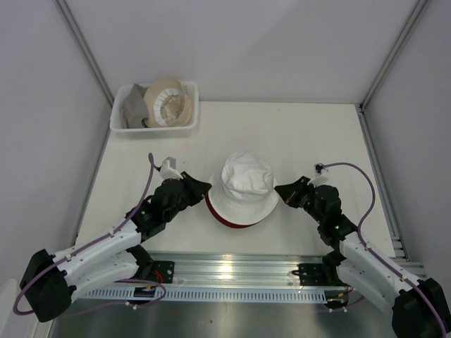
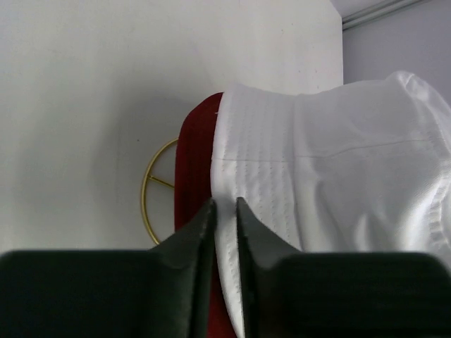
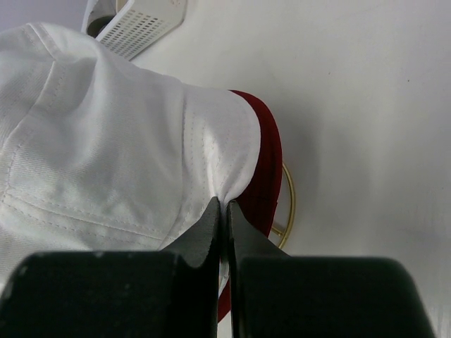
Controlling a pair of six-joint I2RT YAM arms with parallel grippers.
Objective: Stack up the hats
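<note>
The white hat [image 1: 245,184] sits crown up on the dark red hat [image 1: 229,222], whose brim shows beneath it at the table's middle. My left gripper [image 1: 206,187] is at the white brim's left edge, and in the left wrist view [image 2: 225,208] its jaws stand narrowly apart with the white brim [image 2: 338,162] between them, the red brim [image 2: 194,155] beside. My right gripper [image 1: 280,190] pinches the white brim's right edge [image 3: 224,205], bunching the fabric [image 3: 106,141] over the red brim [image 3: 268,162]. The beige hat [image 1: 169,102] and grey hat [image 1: 134,109] lie in the basket.
A white mesh basket [image 1: 120,116] stands at the far left corner of the table and also shows in the right wrist view [image 3: 137,32]. A thin gold ring stand [image 2: 146,186] lies under the stacked hats, seen also in the right wrist view [image 3: 290,204]. Grey walls enclose the table.
</note>
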